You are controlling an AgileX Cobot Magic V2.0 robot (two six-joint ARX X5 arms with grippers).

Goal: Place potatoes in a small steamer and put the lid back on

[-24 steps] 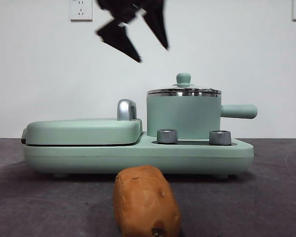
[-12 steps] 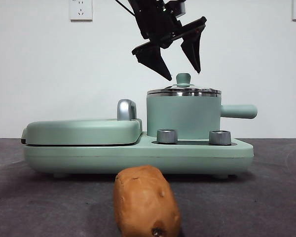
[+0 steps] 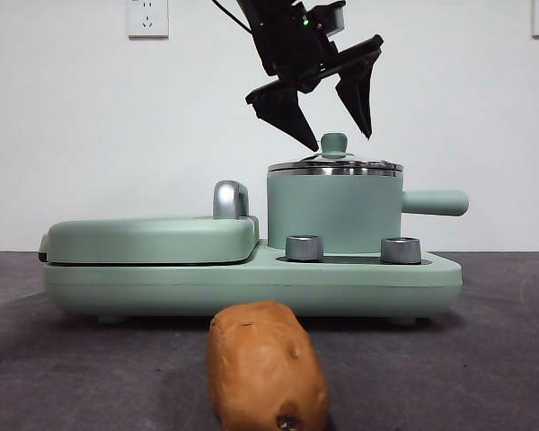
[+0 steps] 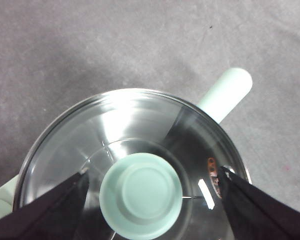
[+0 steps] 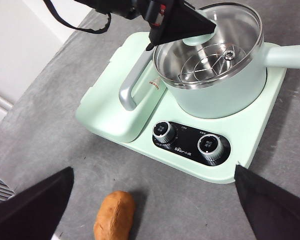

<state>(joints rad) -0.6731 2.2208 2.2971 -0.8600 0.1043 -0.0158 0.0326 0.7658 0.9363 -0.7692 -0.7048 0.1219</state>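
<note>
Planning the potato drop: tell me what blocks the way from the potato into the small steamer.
The lid does. It sits closed on the small steamer, covering the opening, while the potato lies on the table in front of the appliance. The left gripper hovers open just above the lid's knob, jaws on either side, not yet gripping.

Matte black end effector [image 3: 334, 141], tapering pointed jaws, thin black cable.

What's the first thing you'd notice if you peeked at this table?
A black left gripper hangs open just above the lid of the small steamer. Nearest the front camera, one potato lies on the grey table, before the green cooker base.
</note>
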